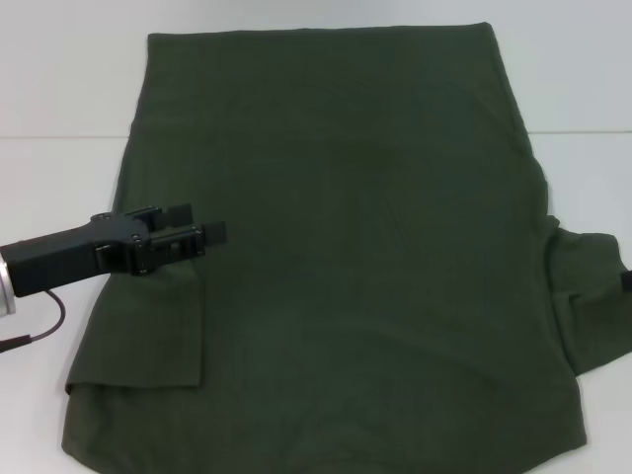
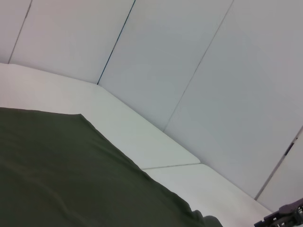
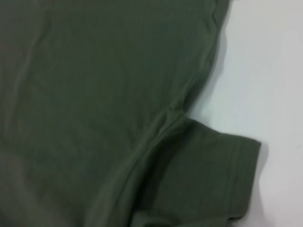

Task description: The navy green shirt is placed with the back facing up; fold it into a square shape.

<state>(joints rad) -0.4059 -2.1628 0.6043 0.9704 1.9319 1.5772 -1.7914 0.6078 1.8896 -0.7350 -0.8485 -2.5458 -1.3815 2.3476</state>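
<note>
Navy green shirt [image 1: 346, 257] lies flat, back up; left gripper [image 1: 202, 229] reaches level over its folded-in left sleeve, fingers spread, holding nothing.

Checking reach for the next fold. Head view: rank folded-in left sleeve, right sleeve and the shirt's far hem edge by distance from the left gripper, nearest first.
From the left gripper, over the left side of the navy green shirt:
1. Folded-in left sleeve: just under and toward the robot from the gripper, left side.
2. Far hem edge: straight across the shirt's far end.
3. Right sleeve: opposite side, spread out on the white table.
</note>
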